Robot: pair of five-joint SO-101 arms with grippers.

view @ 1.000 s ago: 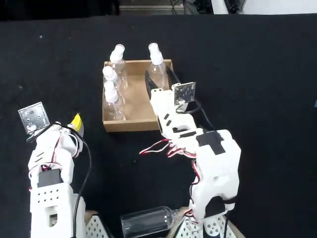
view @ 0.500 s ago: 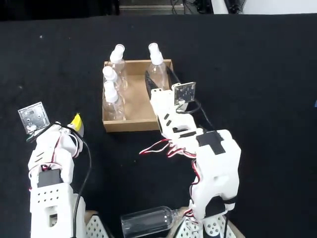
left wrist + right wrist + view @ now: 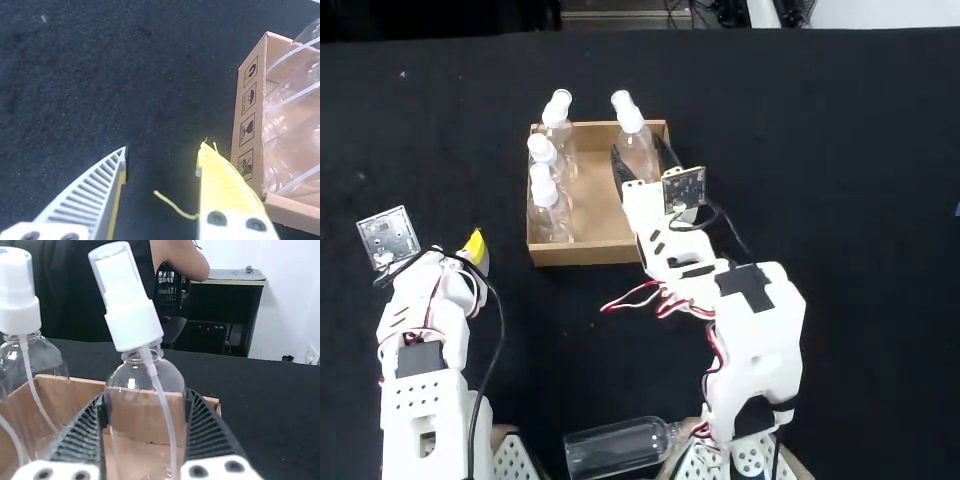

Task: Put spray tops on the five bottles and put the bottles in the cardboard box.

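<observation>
The held bottle point(image 3: 638, 150) is clear plastic with a white spray top point(image 3: 623, 104) fitted on its neck. It sits within the outline of the cardboard box point(image 3: 592, 252), at the far right corner, and leans slightly toward the box's left side. Whether its base rests on the box floor cannot be told.

The right fingers point(image 3: 622, 165) are clamped on the body of this bottle, one on each side, below the shoulder. In the right wrist view the two black ribbed fingers point(image 3: 80, 432) press against the clear wall of the held bottle point(image 3: 142, 385). The spray top point(image 3: 127, 305) stands tilted above them, with its dip tube running down inside the bottle.

Three other bottles point(image 3: 551, 215) stand in a row along the left wall of the box, each with a white spray top. One of them appears beside the held bottle in the right wrist view.

A fifth bottle point(image 3: 620, 447) lies on its side at the near edge, between the two arm bases and well apart from the box.

The left fingers point(image 3: 473, 246) are apart and hold nothing. They hang over the desk point(image 3: 840, 180), which is covered in black cloth, near the box's near left corner but not touching it. In the left wrist view, one finger is white and ribbed and the other is yellow point(image 3: 222, 192). The box wall point(image 3: 250, 120) stands just beside the yellow one.
</observation>
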